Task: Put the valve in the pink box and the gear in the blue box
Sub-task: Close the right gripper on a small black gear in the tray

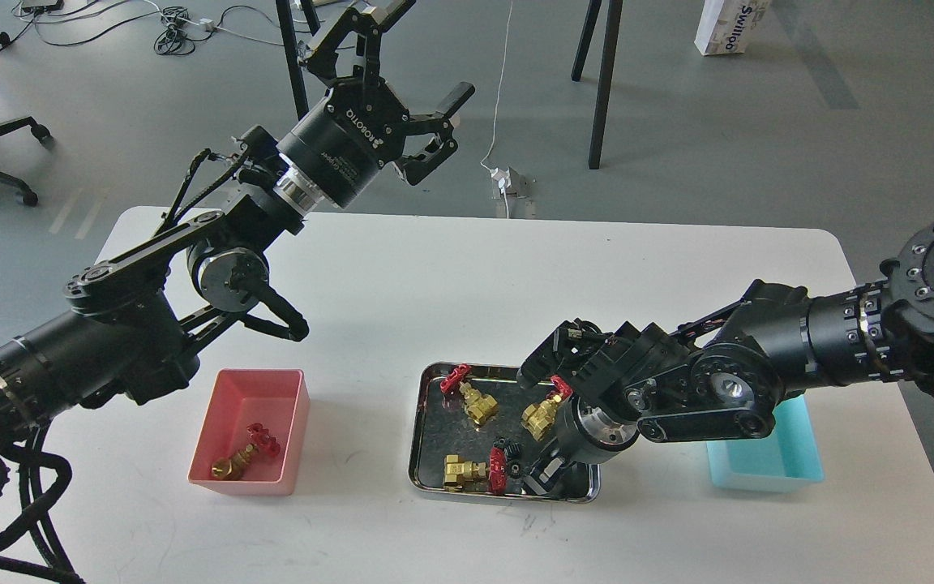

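A: Our left gripper [417, 81] hangs far-left, fingers spread wide, holding nothing. One valve [245, 456] lies in the pink box [289, 405].

B: Our right gripper [544, 474] dips into the steel tray [426, 422] beside a gear [504, 451] (fingers hidden, can't tell). Blue box [807, 454] sits right.
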